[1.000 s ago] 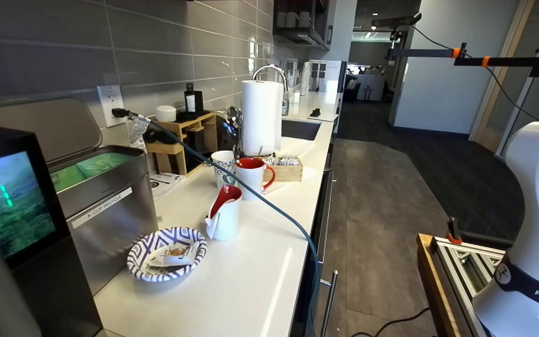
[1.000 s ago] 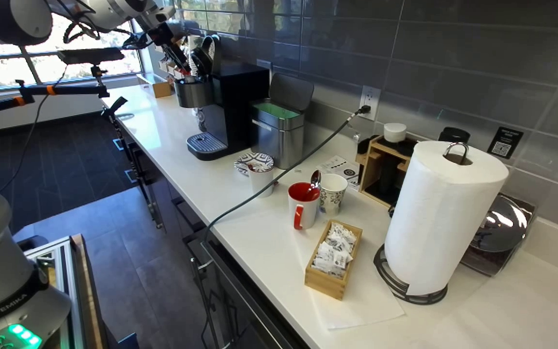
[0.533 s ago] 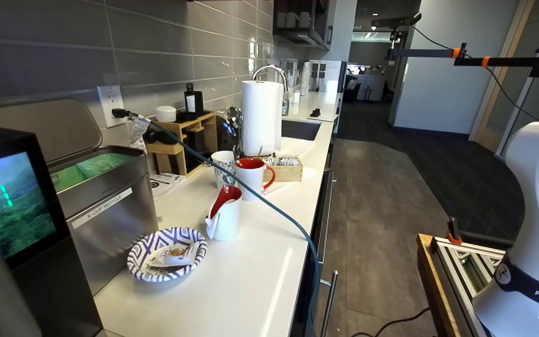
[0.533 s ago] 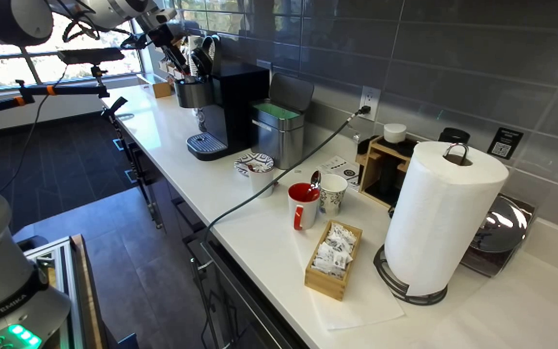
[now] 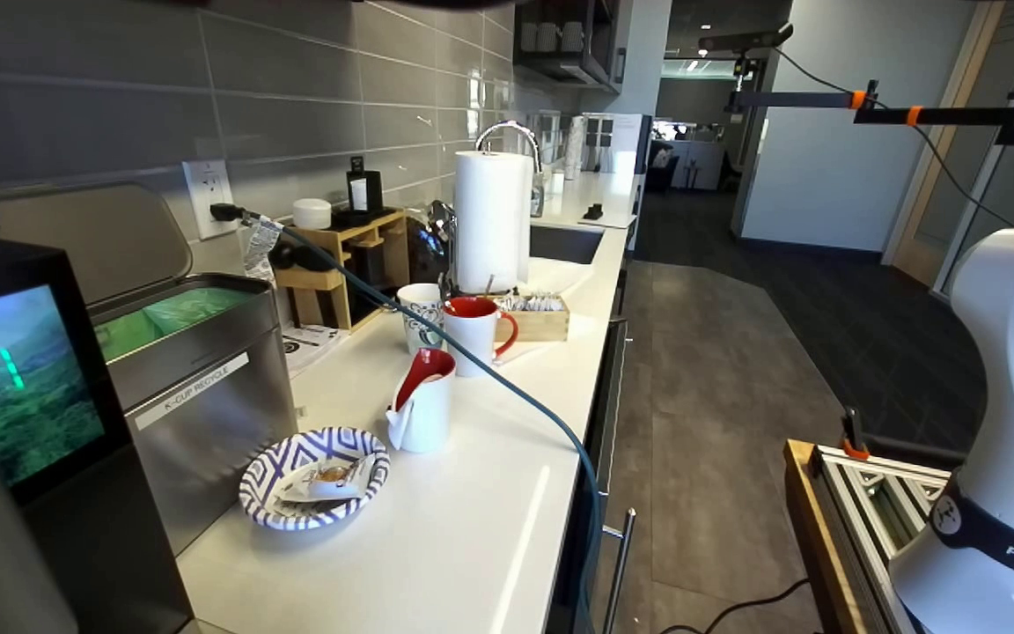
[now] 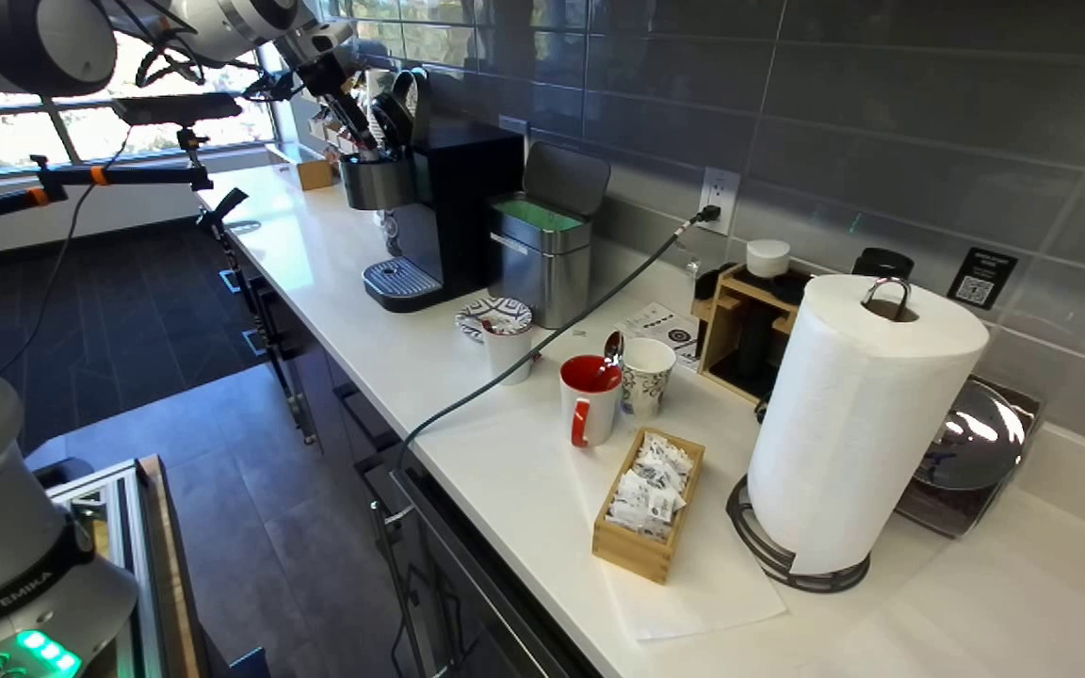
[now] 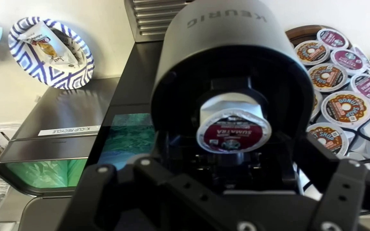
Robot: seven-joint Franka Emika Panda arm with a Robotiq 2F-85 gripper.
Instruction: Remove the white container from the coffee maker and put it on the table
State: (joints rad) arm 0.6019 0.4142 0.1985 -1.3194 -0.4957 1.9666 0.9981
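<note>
The bench [image 5: 463, 555], a long, narrow, cream-white countertop, runs along a wall of glossy grey tiles [image 6: 882, 141]; in an exterior view a bright window [image 6: 95, 127] lies at the far left, beyond dark flooring [image 6: 128, 282]; on the bench stand a tall white paper roll [image 6: 863, 433], a blue-and-white patterned bowl [image 5: 296, 445] and a brushed-steel bin [image 5: 216, 423], just beside the boxy black coffee maker [image 6: 477, 179] with its teal-green screen; in the wrist view the small, round white container [image 7: 234, 136], maroon-lidded, is inside the open grey cylindrical head [image 7: 223, 25], showing between the jaws of the black end effector [image 7: 228, 141], which stand apart.
</note>
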